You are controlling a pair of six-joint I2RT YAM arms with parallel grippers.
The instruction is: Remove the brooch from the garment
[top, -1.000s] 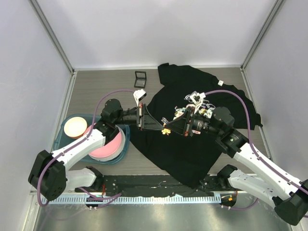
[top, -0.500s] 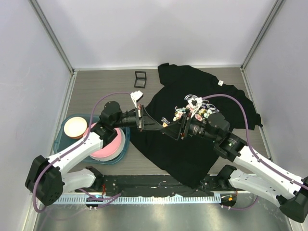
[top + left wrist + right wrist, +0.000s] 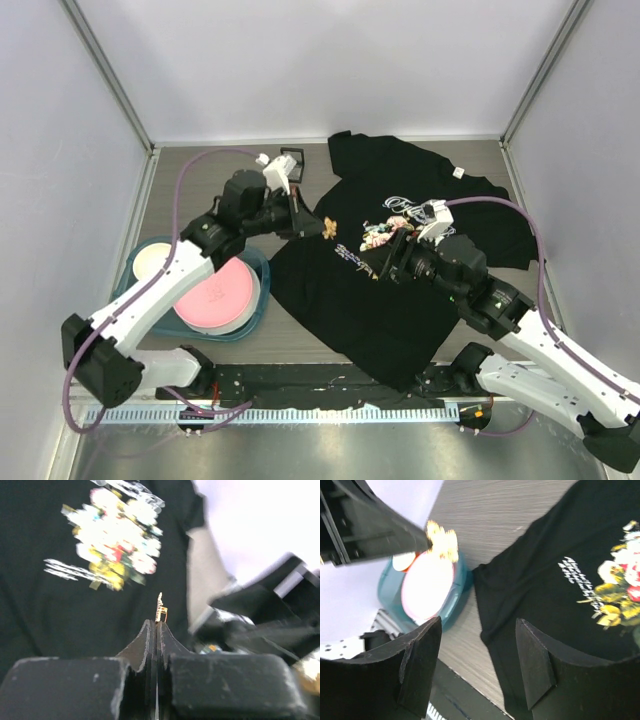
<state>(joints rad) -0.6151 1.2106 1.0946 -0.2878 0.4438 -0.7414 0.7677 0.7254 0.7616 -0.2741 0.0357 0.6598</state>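
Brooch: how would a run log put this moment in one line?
left gripper: shut on brooch | right gripper: open | brooch: off garment

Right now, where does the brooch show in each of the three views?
Top external: brooch at the left gripper tips, over the left edge of the garment.
Left wrist: brooch at centre, pinched in the shut jaws.
Right wrist: brooch upper left, blurred gold.
Shared landmark: the printed bouquet.

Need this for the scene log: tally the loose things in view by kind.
T-shirt: 1
Brooch: 1
Teal tray: 1
Pink plate: 1
Small pale bowl: 1
Black square frame: 1
Total: 6
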